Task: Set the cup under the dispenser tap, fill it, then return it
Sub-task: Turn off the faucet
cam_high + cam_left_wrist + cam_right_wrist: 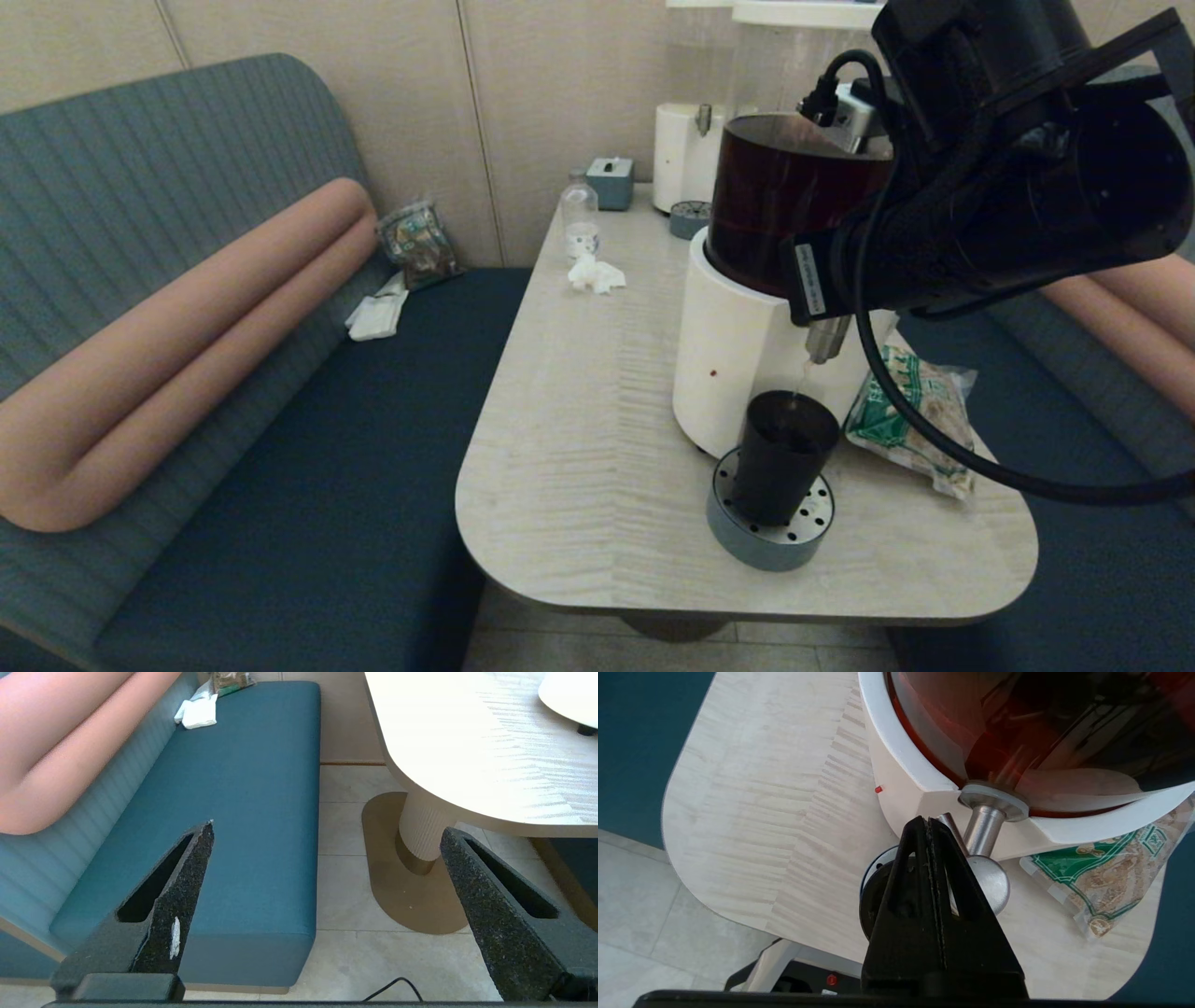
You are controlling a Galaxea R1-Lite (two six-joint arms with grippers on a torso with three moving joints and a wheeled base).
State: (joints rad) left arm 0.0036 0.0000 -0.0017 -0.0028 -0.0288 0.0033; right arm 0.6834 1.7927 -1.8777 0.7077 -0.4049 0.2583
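Filling step under way: cup (782,455) on the drip tray (770,537) near the table's front edge, right below the tap (825,340), thin stream falling in. Right gripper (930,823) pinched closed, empty, pressed against the tap lever. Left gripper (327,858) wide open, parked off the table. Next: release lever, then grasp cup

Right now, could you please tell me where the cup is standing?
In the head view, the cup stands upright on the round grey drip tray at the table's near right, directly under the dispenser tap and beside the green snack bag.
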